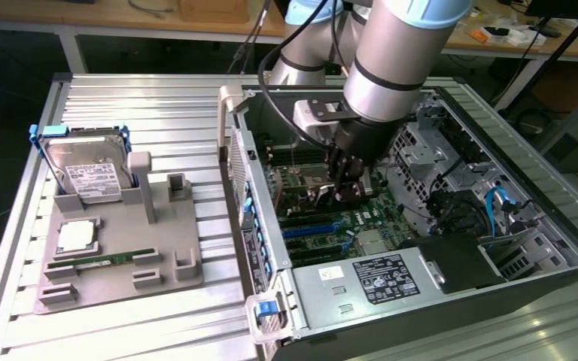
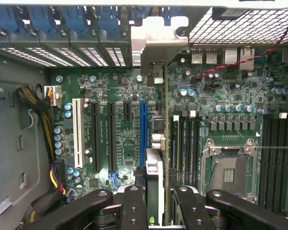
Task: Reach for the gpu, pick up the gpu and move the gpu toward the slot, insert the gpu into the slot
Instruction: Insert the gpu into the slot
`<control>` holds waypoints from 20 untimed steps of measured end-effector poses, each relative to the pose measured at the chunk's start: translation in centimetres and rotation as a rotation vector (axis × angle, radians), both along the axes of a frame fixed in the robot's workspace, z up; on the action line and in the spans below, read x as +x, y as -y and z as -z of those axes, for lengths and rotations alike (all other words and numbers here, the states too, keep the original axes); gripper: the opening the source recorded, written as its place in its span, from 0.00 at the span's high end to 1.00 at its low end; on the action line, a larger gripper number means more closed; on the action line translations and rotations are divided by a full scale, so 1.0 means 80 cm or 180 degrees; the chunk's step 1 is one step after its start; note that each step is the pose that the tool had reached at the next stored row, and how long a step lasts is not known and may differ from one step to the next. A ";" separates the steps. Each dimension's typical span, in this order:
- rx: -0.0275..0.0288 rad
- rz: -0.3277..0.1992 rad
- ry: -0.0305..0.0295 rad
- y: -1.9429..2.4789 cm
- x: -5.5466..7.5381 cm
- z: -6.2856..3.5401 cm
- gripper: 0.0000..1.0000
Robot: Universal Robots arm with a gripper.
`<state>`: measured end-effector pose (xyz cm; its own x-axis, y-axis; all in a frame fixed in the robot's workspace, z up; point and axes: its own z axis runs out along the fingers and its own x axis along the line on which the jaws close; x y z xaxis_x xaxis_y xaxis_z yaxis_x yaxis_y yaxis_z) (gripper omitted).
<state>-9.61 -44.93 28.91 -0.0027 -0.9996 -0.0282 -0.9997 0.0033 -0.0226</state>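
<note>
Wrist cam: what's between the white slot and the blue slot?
Three black slots: two long, one short, on the motherboard. The wrist view shows it.

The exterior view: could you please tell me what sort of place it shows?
Likely a robotics lab workbench: a robot arm reaches into an open computer case on a ribbed metal table, with wooden desks behind.

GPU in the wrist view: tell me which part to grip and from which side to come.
Pinch the gpu across its two flat faces at the long edge facing away from the motherboard, coming from straight above the board. The card stands on edge, so that edge looks freest; its metal bracket end sits by the case wall. The gripper grips it that way.
</note>
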 end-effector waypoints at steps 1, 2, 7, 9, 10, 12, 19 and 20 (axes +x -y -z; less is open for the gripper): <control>0.0000 0.0000 0.0000 0.0008 0.000 0.000 0.73; 0.0001 0.0000 0.0000 0.0016 0.000 0.001 0.73; -0.0010 0.0000 0.0001 0.0019 0.000 0.003 0.73; -0.0023 0.0000 0.0000 0.0021 0.000 0.003 0.73; -0.0030 0.0000 0.0000 0.0024 0.000 0.004 0.73; -0.0035 0.0000 0.0000 0.0027 -0.001 0.005 0.73; -0.0036 0.0000 0.0001 0.0031 -0.002 0.011 0.73; -0.0036 -0.0001 0.0000 0.0032 -0.002 0.012 0.73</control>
